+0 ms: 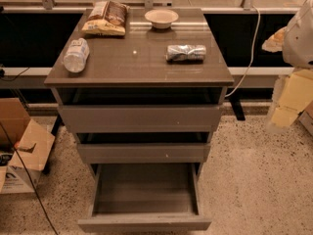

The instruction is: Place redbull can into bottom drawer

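The redbull can (186, 53), silver with bluish patches, lies on its side on the cabinet top (142, 67), right of centre. The bottom drawer (145, 223) is pulled out wide, and its tray shows nothing inside. The two drawers above it stand only slightly out. My gripper (288, 104) is a pale yellowish shape at the right edge of the view. It hangs beside the cabinet, above the level of the top and well to the right of the can. It touches nothing I can see.
On the cabinet top are a clear water bottle (77, 55) at the left, a snack bag (105, 18) at the back left and a small bowl (161, 17) at the back. A cardboard box (19, 148) stands on the floor at left. A cable (252, 48) hangs behind at right.
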Robot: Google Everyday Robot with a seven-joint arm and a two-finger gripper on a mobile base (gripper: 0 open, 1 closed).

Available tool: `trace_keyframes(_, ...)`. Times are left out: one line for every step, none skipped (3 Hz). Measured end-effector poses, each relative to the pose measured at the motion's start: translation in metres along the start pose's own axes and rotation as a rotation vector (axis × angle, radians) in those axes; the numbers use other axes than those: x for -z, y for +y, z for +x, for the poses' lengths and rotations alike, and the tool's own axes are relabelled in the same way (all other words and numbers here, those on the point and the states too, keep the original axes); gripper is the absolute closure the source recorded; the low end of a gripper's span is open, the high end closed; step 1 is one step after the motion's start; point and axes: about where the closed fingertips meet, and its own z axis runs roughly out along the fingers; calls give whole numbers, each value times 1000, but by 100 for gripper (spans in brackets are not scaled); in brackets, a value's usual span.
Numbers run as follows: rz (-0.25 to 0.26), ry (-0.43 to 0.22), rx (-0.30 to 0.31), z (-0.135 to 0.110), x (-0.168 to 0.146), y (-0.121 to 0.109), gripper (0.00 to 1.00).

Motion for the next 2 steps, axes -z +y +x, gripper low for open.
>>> trace_keyframes(0, 0, 0, 0, 0, 0, 0)
trace_keyframes(17, -40, -18, -8, -6, -6, 0)
